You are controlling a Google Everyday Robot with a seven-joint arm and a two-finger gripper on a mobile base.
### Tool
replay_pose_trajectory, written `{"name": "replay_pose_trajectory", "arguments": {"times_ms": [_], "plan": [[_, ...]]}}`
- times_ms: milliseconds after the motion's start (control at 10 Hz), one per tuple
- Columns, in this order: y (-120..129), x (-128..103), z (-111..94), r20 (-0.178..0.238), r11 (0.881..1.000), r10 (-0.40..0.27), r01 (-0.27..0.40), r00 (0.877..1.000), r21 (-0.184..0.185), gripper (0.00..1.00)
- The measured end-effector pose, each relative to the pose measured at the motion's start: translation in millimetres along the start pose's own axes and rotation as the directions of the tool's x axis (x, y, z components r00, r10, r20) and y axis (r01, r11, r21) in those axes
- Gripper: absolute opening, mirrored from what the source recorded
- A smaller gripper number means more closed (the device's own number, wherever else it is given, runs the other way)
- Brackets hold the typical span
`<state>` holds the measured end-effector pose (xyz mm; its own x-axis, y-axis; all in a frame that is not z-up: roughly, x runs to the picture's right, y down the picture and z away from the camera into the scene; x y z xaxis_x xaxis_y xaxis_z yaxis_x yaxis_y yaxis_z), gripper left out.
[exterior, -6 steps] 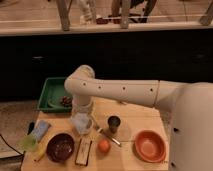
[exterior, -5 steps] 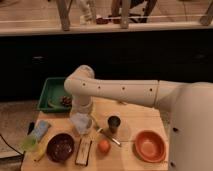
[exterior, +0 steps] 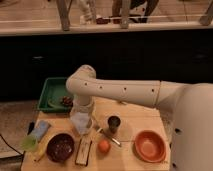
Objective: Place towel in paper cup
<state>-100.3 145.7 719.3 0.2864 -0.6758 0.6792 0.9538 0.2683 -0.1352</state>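
Observation:
The paper cup (exterior: 81,124) is pale whitish and stands on the wooden table (exterior: 130,117), left of the small dark cup (exterior: 114,123). My gripper (exterior: 82,111) points down from the white arm's bend, directly over the paper cup and at or just above its rim. The pale mass at the cup hides the gripper's tip. I cannot make out the towel as a separate thing; it may be within the pale mass at the cup.
A green tray (exterior: 51,94) holding a dark item sits at the back left. A dark bowl (exterior: 60,147), a flat bar-shaped item (exterior: 83,150), an orange fruit (exterior: 103,146) and an orange bowl (exterior: 150,146) line the front. A yellow-green cup (exterior: 29,142) and a blue object (exterior: 40,129) stand at the left.

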Motion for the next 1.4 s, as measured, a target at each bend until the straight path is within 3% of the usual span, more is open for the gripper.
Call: {"name": "replay_pose_trajectory", "arguments": {"times_ms": [400, 1400], "plan": [[-0.2, 4.0, -0.4, 0.008, 0.999, -0.03, 0.03, 1.0, 0.027, 0.8], [-0.6, 3.5, -0.5, 0.009, 0.999, -0.031, 0.031, 0.999, 0.028, 0.8]]}}
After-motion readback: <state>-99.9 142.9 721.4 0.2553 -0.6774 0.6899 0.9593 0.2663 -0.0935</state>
